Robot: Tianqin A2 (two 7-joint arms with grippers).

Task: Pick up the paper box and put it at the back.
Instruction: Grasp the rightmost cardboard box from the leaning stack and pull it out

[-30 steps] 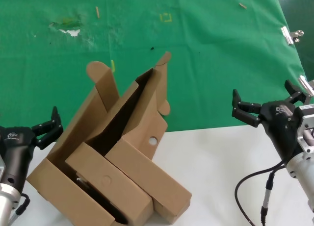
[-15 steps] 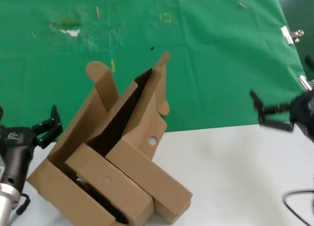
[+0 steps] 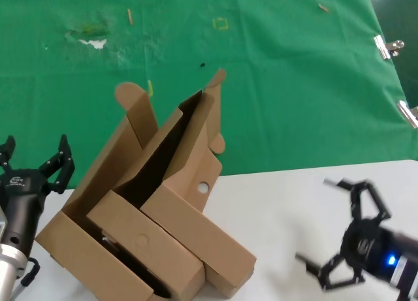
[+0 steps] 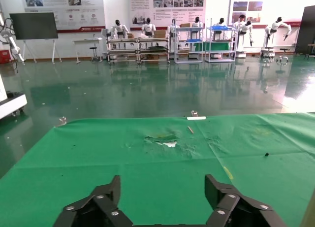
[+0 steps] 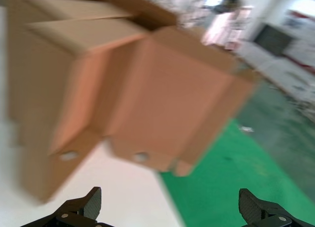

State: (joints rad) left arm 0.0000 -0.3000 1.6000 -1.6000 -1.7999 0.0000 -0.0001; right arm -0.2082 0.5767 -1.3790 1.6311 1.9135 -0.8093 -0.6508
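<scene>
The paper box (image 3: 196, 160) is brown cardboard with ear-shaped flaps and a small round hole. It lies tilted, on the white table, and leans on two like boxes (image 3: 111, 222) nested beside it. My right gripper (image 3: 324, 226) is open and empty over the white table, right of the boxes and apart from them. Its wrist view shows the paper box (image 5: 172, 104) ahead of the open right gripper (image 5: 170, 207). My left gripper (image 3: 36, 154) is closing and empty left of the boxes. In its wrist view the left gripper (image 4: 163, 195) faces the cloth (image 4: 162, 158).
The white tabletop (image 3: 287, 196) lies in front of the cloth. Metal clips (image 3: 388, 46) hold the cloth's right edge. The cloth has a scuffed patch (image 3: 91, 40) and a yellow mark (image 3: 221, 23) at the back.
My right gripper has swung from the cloth's right edge down to the front right of the white table and now faces the boxes. My left gripper has begun to close. The boxes have not moved.
</scene>
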